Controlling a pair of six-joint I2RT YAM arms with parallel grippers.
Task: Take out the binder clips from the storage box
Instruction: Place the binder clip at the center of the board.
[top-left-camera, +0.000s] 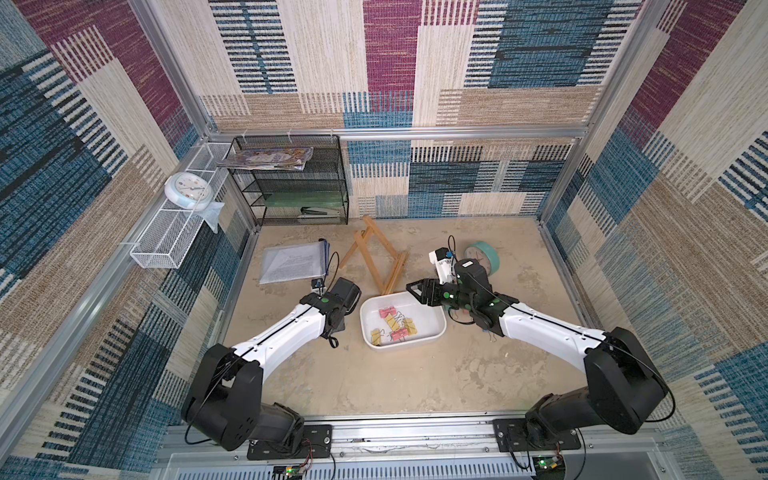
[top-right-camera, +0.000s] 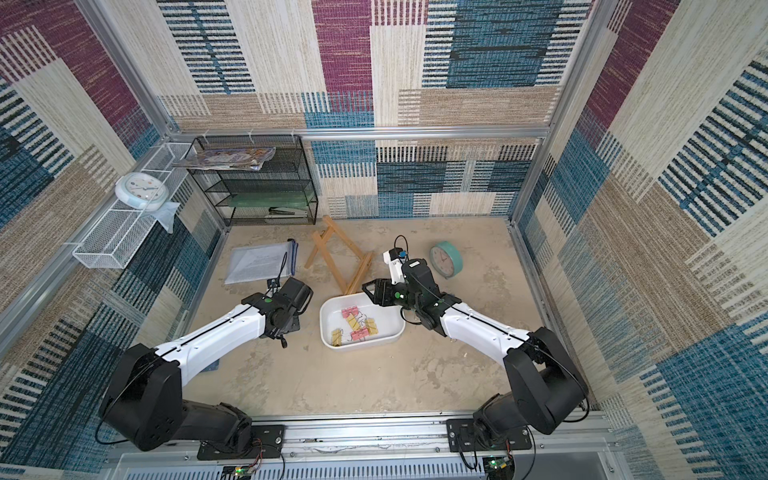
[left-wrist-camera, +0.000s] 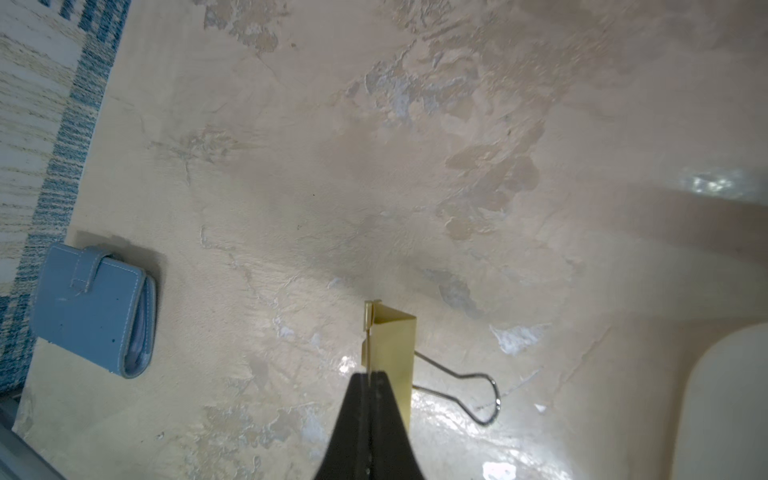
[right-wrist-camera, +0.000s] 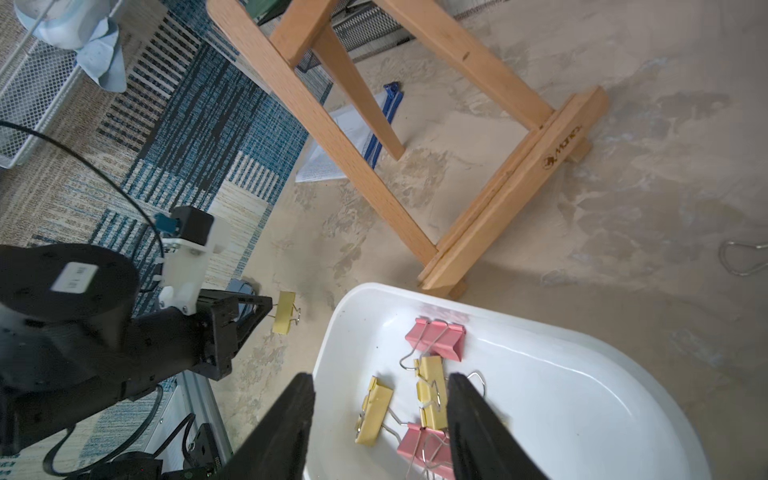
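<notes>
Left wrist view gives us the left gripper (left-wrist-camera: 369, 376), its jaws pressed together on the wire handle of a yellow clip (left-wrist-camera: 390, 340). The clip is outside the box (left-wrist-camera: 727, 395), whose corner shows beside it, and over the table (left-wrist-camera: 332, 166). It does not touch the surface. A blue wallet (left-wrist-camera: 93, 307) lies well apart from it.

From the right wrist we see the right gripper (right-wrist-camera: 380, 376) above the box, its fingers (right-wrist-camera: 291, 428) spread apart with nothing gripped between them. In both top views we find the other clips (top-left-camera: 395, 324), pink and yellow, bunched on the box floor. A wooden easel (top-left-camera: 374, 257) lies near the box's far rim.
</notes>
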